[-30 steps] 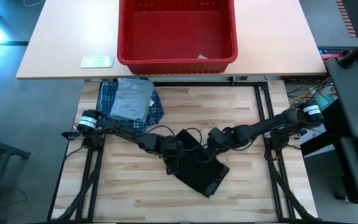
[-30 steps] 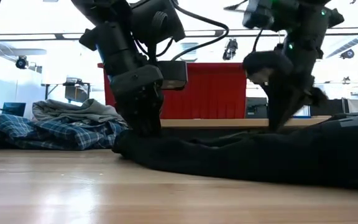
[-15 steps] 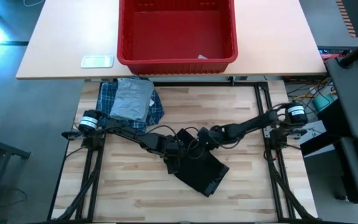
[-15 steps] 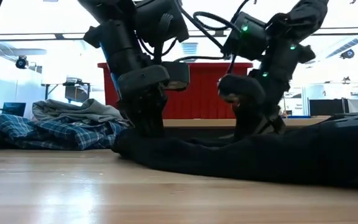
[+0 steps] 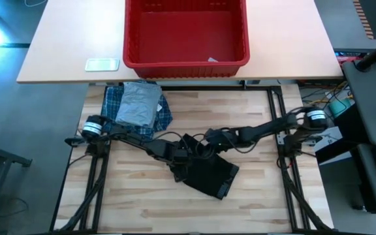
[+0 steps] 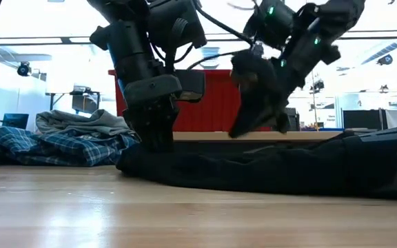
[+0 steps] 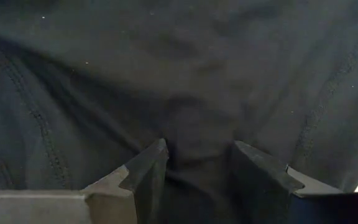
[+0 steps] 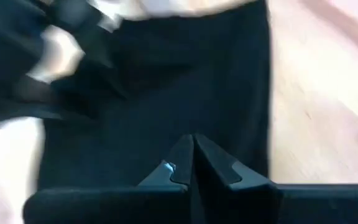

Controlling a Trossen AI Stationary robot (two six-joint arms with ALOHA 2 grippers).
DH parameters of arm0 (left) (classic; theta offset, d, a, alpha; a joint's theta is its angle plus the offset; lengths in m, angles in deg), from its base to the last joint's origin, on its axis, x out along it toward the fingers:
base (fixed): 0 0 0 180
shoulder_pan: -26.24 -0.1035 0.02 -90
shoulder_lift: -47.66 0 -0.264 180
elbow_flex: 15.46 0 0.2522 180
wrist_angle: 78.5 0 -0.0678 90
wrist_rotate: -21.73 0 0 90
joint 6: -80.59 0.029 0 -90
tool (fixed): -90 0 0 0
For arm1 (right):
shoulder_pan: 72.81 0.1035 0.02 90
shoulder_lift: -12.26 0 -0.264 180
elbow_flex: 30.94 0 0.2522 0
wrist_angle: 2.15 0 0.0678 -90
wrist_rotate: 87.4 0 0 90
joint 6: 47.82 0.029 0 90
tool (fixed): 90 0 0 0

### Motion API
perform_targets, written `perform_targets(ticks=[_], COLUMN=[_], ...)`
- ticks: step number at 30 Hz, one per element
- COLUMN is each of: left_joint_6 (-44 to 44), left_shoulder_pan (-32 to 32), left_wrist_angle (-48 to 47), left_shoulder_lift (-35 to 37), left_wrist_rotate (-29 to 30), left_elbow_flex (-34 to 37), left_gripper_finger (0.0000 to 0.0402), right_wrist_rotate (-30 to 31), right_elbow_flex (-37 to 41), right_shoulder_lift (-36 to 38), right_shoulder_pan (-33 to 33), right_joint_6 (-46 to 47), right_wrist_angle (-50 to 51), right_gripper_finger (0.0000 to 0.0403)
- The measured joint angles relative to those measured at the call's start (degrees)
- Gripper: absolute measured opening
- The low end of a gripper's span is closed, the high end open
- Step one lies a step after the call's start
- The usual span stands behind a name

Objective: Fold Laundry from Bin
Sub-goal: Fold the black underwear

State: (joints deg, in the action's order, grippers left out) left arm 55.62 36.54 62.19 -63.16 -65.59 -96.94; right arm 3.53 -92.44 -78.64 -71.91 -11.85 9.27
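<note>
In the high view a small black garment (image 5: 209, 176) lies crumpled on the wooden table (image 5: 136, 202), just below the centre of the frame. The left end effector (image 5: 183, 158) presses down on the garment's upper-left edge; its fingers (image 7: 146, 174) stand partly apart with nothing pinched between them. The right end effector (image 5: 209, 140) hovers just above and right of it, its fingers (image 8: 194, 163) closed together; whether any cloth is caught in them is hard to tell. In the low view it is lifted clear of the table. At the left of the frame a folded grey T-shirt (image 5: 139, 103) rests on a plaid shirt (image 5: 113, 104). The red bin (image 5: 185, 64) sits at top centre on a lighter table (image 5: 51, 52), beside a small flat pale object (image 5: 102, 64).
</note>
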Motion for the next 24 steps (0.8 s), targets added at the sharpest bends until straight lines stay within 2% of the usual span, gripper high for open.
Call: perform_targets(ticks=[5,9,13,19,24], left_joint_6=[-0.28,-0.59,-1.3,-2.16,-2.01], left_shoulder_pan=[0.0,0.0,-0.08,-1.22,-3.45], left_wrist_angle=[-1.04,-2.0,-2.94,-5.59,-10.14], left_shoulder_lift=[-0.16,-0.16,-0.07,0.01,0.08], left_wrist_rotate=[-0.09,0.02,1.76,2.2,2.59], left_elbow_flex=[-1.0,-0.98,-0.8,-3.84,-10.32], left_gripper_finger=[0.017,0.017,0.017,0.017,0.017], right_wrist_rotate=[-2.05,2.11,3.54,-3.5,-8.05], right_elbow_flex=[0.16,0.0,0.25,0.31,3.08], right_shoulder_lift=[-6.88,-7.18,-2.85,7.12,9.96], right_shoulder_pan=[-1.84,-3.88,-5.15,-2.03,1.11], right_joint_6=[0.44,1.96,0.44,0.27,2.15], right_wrist_angle=[-1.91,3.44,9.87,15.18,15.41], right_gripper_finger=[0.0008,0.0009,0.0009,0.0009,0.0009])
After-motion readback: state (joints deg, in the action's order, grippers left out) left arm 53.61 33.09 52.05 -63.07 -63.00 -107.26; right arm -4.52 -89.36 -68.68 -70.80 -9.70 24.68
